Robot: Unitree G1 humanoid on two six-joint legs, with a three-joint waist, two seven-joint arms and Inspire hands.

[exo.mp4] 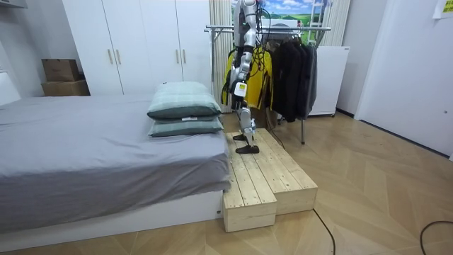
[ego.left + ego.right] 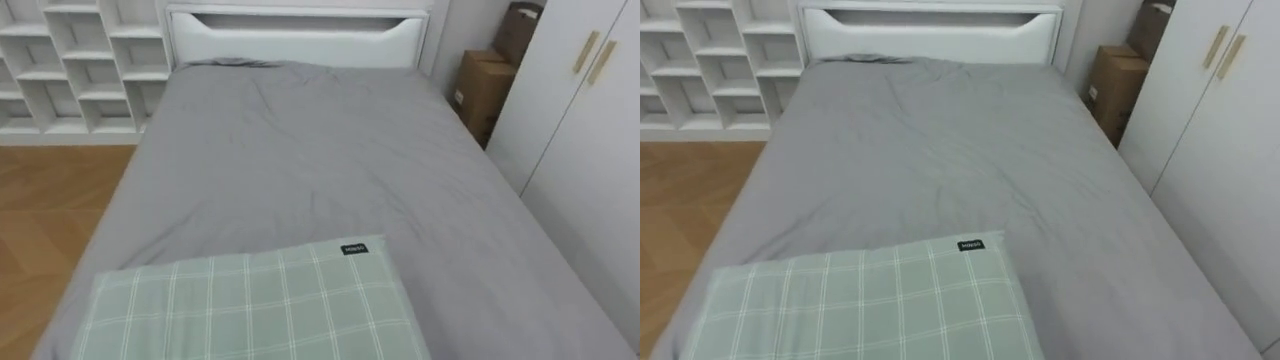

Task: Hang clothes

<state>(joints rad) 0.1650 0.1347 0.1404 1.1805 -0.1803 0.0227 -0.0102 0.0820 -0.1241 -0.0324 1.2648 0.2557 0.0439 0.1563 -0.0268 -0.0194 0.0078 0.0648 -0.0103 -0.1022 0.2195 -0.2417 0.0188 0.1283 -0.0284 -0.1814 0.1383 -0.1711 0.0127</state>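
Dark clothes (image 1: 291, 71) and a yellow garment (image 1: 265, 71) hung on a metal rack (image 1: 283, 29), close behind your robot's left hand (image 1: 239, 88) on the side away from the bed. That hand hung low at the robot's side. It was too small in the room view for me to tell whether its fingers were spread or curled, or whether it held any cloth.

Ahead of the hand and a little lower lay two stacked pillows (image 1: 185, 100), the upper one in pale green check. Beyond them the grey bed (image 2: 320, 150) ran out to a white headboard (image 2: 300, 35). Further off on the hand's own side stood a white cubby shelf (image 2: 80, 60). Across the bed from the hand were cardboard boxes (image 2: 480, 90) and a white wardrobe (image 2: 590, 110). Below the hand, the robot stood on a raised wooden platform (image 1: 265, 173) with a lower step beside it.

My judgement of the risks:
- **Reaching blind:** The head camera faced the bed, so the rack was behind the robot's gaze. A reach backwards could have snagged the hanging clothes or knocked a hanger off the rail.
- **Footing:** The platform was narrow and stepped. A turn toward the rack with a careless foot could have put it over the edge and tipped the robot.
- **Crowded rail:** The rail looked full near the hand, so a new garment could have slid off or pushed others along.
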